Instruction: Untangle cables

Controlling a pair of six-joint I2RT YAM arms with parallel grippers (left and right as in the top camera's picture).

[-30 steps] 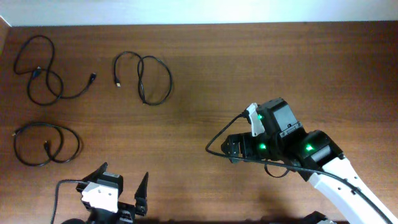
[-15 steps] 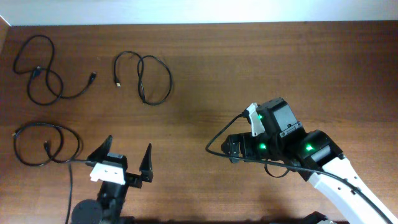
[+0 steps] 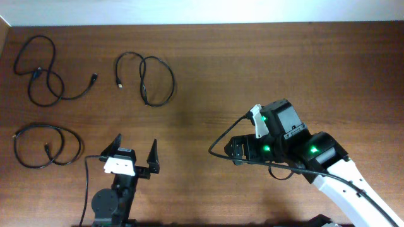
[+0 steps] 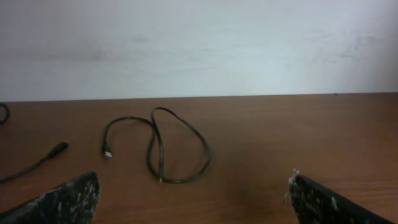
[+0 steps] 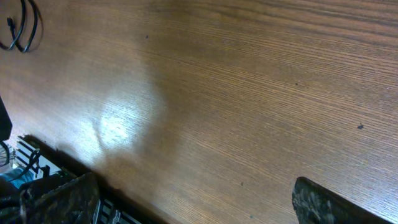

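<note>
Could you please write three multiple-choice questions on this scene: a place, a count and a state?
1. Where on the table do the cables lie? A. left part B. middle C. right part
2. How many cables are there? A. two B. three C. five
3. How is the left end effector? A. open, empty B. shut on a cable C. shut, empty
Answers: 1 A, all lie left of centre; 2 B, three separate cables show; 3 A, its fingers stand apart, nothing between.
</note>
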